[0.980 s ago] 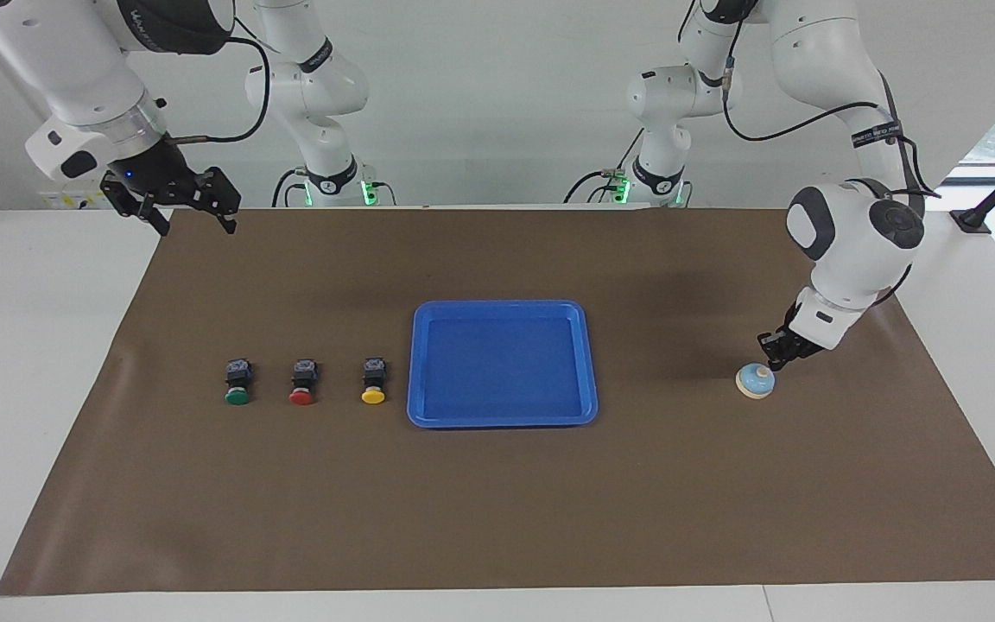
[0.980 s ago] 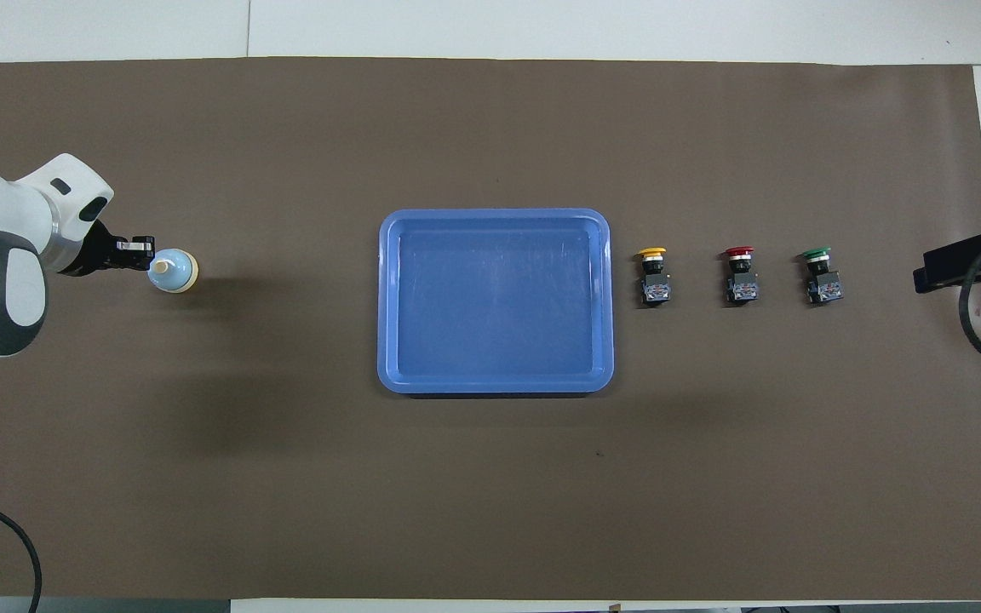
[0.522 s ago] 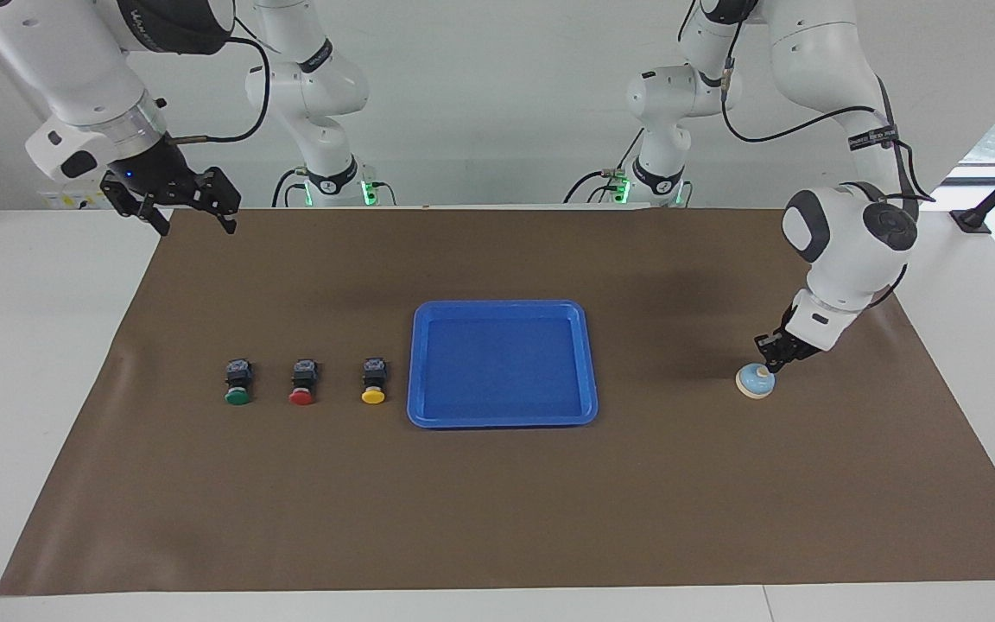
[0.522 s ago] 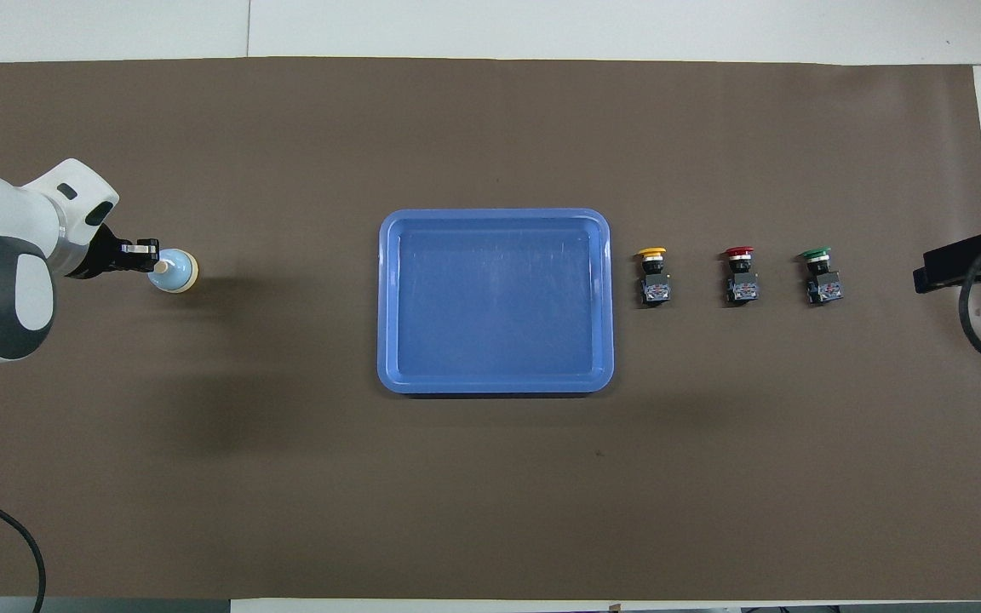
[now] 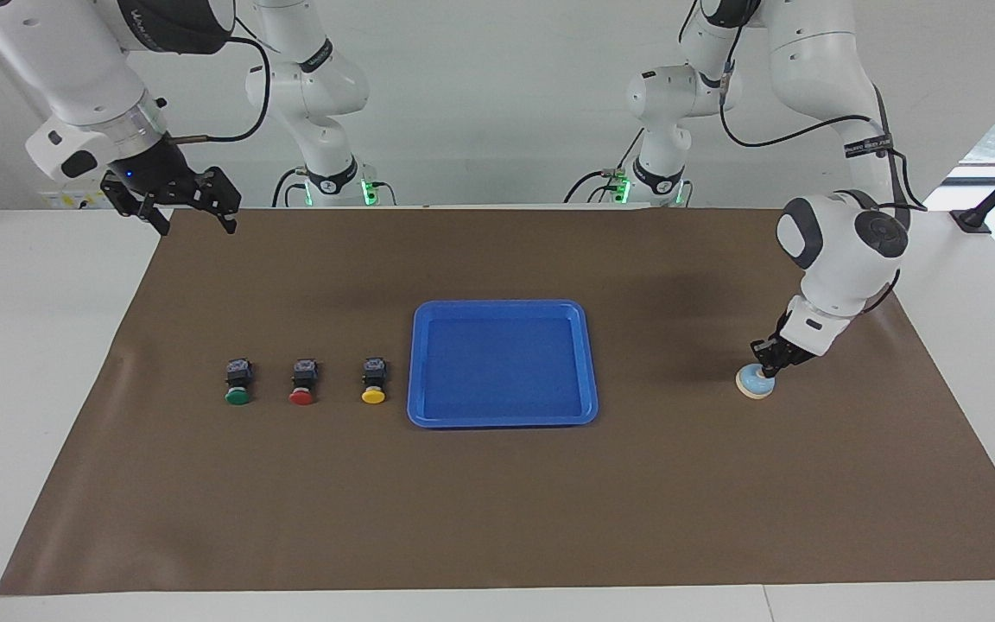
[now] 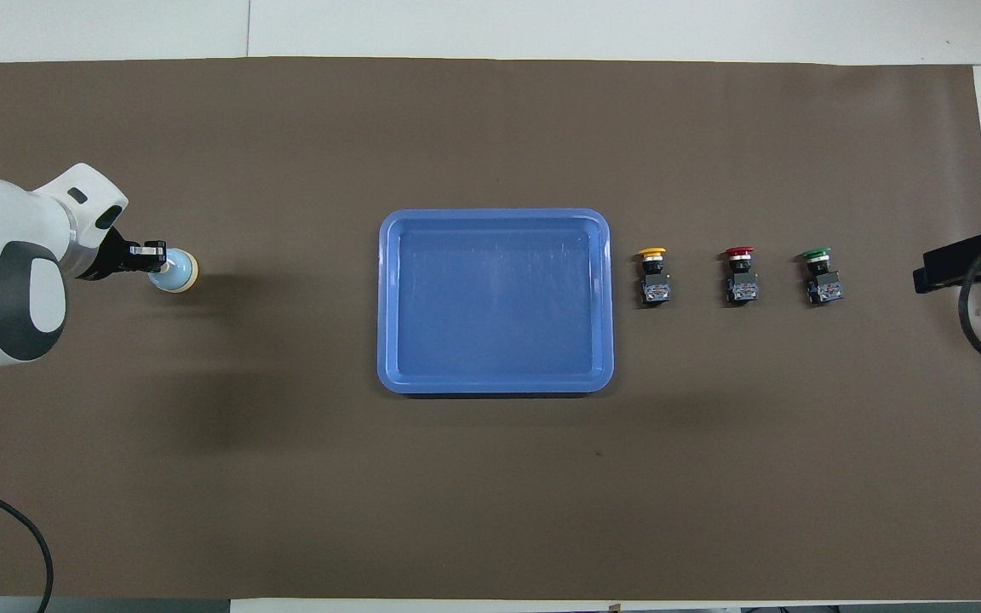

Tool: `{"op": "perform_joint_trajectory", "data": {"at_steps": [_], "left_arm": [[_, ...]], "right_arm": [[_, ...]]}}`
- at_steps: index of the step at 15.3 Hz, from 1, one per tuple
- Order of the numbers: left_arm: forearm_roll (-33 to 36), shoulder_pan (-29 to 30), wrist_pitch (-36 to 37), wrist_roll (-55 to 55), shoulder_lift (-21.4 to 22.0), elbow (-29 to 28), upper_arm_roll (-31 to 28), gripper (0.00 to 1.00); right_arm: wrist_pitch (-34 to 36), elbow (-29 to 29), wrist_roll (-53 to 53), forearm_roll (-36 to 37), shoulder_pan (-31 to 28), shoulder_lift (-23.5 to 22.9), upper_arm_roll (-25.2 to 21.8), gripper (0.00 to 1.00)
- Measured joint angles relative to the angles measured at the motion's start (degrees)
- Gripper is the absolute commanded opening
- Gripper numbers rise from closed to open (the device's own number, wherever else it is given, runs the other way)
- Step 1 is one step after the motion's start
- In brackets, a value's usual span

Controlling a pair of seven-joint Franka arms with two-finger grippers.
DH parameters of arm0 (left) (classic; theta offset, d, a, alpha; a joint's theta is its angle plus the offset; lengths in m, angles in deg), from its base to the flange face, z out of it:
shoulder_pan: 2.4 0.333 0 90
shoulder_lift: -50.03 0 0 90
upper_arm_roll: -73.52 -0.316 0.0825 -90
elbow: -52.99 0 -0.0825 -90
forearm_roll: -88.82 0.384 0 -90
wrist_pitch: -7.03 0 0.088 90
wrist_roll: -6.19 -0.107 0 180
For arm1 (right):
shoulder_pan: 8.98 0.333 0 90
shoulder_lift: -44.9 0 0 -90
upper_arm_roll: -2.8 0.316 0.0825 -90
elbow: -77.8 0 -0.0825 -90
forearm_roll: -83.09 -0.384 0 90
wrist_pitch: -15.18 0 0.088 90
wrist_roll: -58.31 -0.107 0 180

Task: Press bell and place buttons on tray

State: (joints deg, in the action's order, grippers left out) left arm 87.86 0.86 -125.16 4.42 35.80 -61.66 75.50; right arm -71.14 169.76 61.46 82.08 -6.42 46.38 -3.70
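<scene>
Your left gripper (image 5: 763,370) has come down since a second ago; its closed fingertips now meet the top of the bell (image 5: 755,383), which sits at the left arm's end of the brown mat (image 5: 497,518). Your right gripper (image 5: 195,220) waits raised over the middle of the mat's other end, fingers spread wide. Farther out, the tray (image 5: 588,363) lies mid-table, bare, beside the yellow button (image 5: 372,381), red button (image 5: 302,383) and green button (image 5: 237,383).

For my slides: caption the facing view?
Shut left gripper presses the bell; right gripper waits open; three buttons sit beside the tray.
</scene>
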Motion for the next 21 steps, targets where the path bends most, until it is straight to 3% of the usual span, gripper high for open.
{"op": "perform_joint_trajectory", "data": {"at_steps": [4,9,11,12,18,21], "left_arm": [[0.0,0.0,11.0,0.0,1.0,6.7,-0.1,0.0],[0.0,0.1,25.5,0.0,7.8,14.5,-0.2,0.0],[0.0,0.0,28.5,0.0,11.4,14.8,-0.1,0.72],[0.0,0.0,29.9,0.0,13.1,14.8,0.0,1.0],[0.0,-0.6,35.1,0.0,19.8,14.9,1.3,1.0],[0.0,-0.8,38.0,0.0,19.8,16.1,1.7,1.0]], "right_arm": [[0.0,0.0,0.0,0.0,0.0,0.0,0.0,1.0],[0.0,0.0,0.0,0.0,0.0,0.0,0.0,1.0],[0.1,0.0,0.0,0.0,0.0,0.0,0.0,1.0],[0.4,0.0,0.0,0.0,0.0,0.0,0.0,1.0],[2.9,0.4,2.1,-0.2,0.1,0.2,0.4,1.0],[-8.6,7.1,1.3,-0.7,3.3,1.5,1.5,1.0]]}}
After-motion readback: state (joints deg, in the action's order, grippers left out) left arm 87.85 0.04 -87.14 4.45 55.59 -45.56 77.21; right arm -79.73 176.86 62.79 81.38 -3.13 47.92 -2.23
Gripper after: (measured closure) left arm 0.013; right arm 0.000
